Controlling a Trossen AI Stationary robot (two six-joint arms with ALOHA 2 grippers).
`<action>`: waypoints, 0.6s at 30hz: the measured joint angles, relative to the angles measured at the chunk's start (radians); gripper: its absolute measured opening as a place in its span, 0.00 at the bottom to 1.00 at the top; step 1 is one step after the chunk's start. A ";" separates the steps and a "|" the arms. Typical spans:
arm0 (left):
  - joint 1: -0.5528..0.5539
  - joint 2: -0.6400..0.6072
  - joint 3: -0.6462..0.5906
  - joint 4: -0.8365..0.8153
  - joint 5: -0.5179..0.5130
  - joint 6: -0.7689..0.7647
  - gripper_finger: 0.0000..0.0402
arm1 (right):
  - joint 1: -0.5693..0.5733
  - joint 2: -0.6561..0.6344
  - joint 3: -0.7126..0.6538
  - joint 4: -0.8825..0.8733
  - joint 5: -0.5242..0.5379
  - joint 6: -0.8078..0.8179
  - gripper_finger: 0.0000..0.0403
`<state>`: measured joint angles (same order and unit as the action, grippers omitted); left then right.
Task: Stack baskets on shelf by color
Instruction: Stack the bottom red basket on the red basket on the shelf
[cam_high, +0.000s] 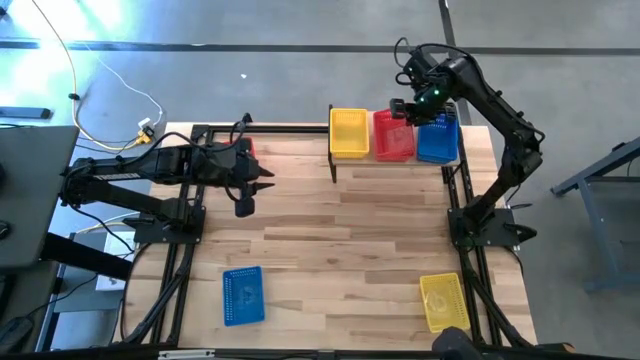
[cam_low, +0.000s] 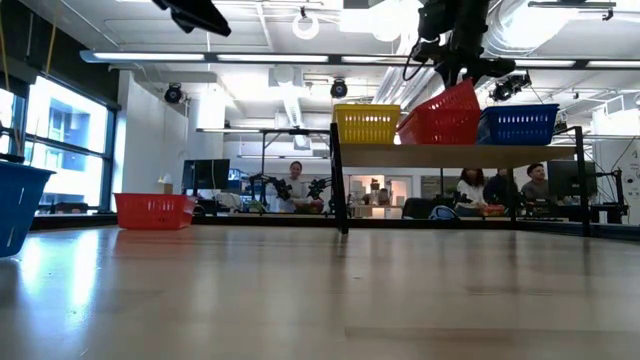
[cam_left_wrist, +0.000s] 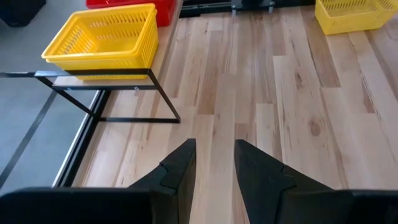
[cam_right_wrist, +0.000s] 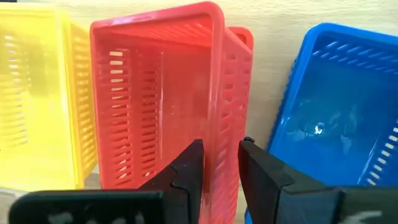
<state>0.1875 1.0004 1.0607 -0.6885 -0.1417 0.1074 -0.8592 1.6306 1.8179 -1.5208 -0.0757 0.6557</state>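
Red basket (cam_low: 441, 115) tilts on the shelf (cam_low: 460, 155), long axis front-to-back; right gripper (cam_right_wrist: 221, 165) straddles its wall, loosened.

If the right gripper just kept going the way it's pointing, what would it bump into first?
Probably the red basket on the shelf: the right gripper straddles its tilted rim with fingers slightly parted, so the wall sits directly ahead. Exact depth is unclear.

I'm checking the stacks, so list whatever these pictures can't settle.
- Red stack on the shelf: the high view has the right claw over it, and the low view only shows a tilted basket, so the count is unclear.
- Red basket by the left arm: hidden under that arm from above.
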 joint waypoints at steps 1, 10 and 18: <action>0.000 0.000 0.000 0.004 0.000 0.000 0.25 | 0.000 0.001 0.000 -0.001 0.000 0.004 0.22; 0.000 0.000 0.000 0.012 0.000 0.000 0.25 | 0.001 0.005 0.000 -0.002 0.000 0.017 0.06; 0.000 0.000 0.000 0.013 0.000 0.000 0.25 | 0.001 0.005 0.000 -0.002 0.003 0.026 0.01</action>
<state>0.1875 1.0004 1.0607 -0.6758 -0.1417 0.1077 -0.8585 1.6352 1.8175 -1.5230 -0.0731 0.6813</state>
